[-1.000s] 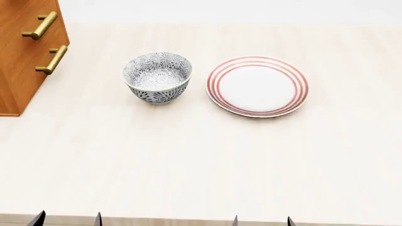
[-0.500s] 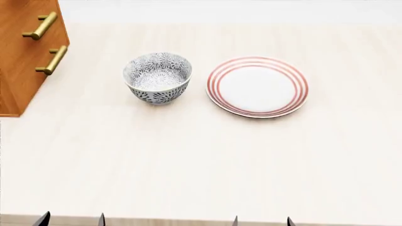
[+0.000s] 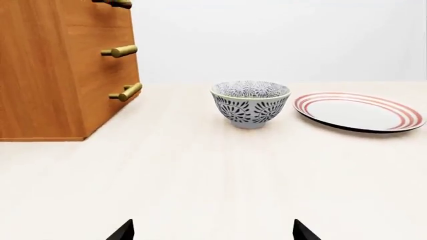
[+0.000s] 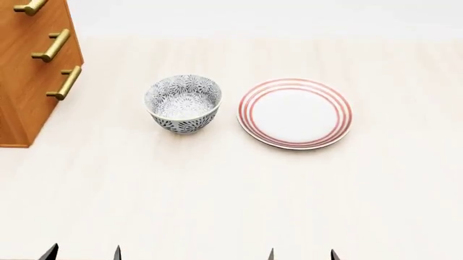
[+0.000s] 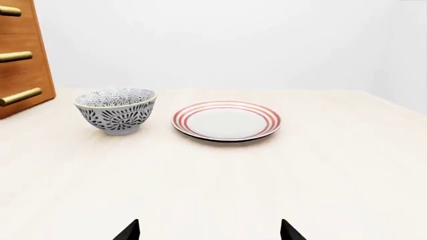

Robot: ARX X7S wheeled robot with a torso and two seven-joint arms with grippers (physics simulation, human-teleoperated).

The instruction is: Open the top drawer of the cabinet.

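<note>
The orange-brown cabinet (image 4: pixel 25 76) stands at the table's far left; its top is cut off by the frame. Three brass bar handles show on its front: an uppermost one (image 4: pixel 30 6) at the frame's edge, a middle one (image 4: pixel 51 45) and a lower one (image 4: pixel 65 82). All drawer fronts look shut, and I cannot tell which is the top drawer. The cabinet also shows in the left wrist view (image 3: pixel 60 75) and the right wrist view (image 5: pixel 20 65). My left gripper (image 4: pixel 83 253) and right gripper (image 4: pixel 302 254) are open and empty at the table's near edge, far from the cabinet.
A blue-patterned bowl (image 4: pixel 183 103) stands right of the cabinet, and a white plate with red rings (image 4: pixel 294 112) lies right of the bowl. The pale wooden table (image 4: pixel 231 189) stretches between them and my grippers.
The head view has shifted so everything sits lower in the picture, bringing a third, higher cabinet handle into view. The grippers have barely moved.
</note>
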